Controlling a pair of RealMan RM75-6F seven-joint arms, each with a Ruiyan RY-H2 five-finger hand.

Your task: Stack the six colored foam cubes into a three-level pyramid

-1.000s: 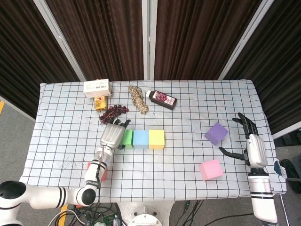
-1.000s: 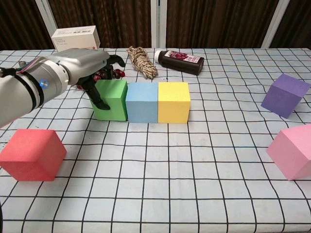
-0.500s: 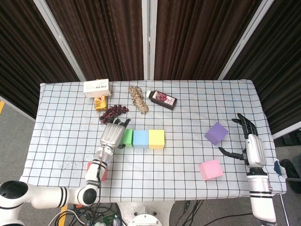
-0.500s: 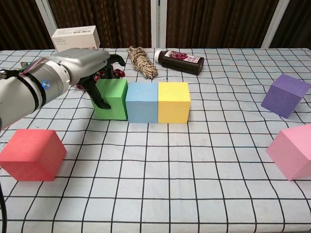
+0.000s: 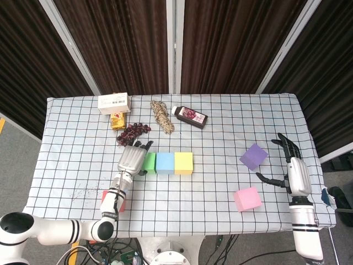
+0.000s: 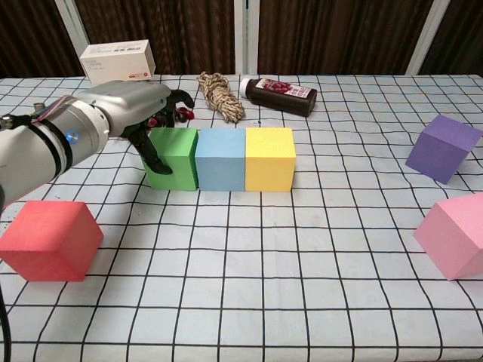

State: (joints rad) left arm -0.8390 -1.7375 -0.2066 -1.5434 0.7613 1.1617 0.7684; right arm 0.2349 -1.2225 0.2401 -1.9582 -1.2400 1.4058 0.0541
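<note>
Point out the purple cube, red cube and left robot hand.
purple cube (image 6: pixel 442 147), chest view, front face.
red cube (image 6: pixel 50 240), chest view, front face.
left robot hand (image 6: pixel 130 105), chest view, back of the hand.

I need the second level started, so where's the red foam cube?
In the chest view the red foam cube sits alone near the front left, below the left hand.

The left hand (image 6: pixel 128 113) has stayed in about the same place, at the green cube (image 6: pixel 173 157).
</note>
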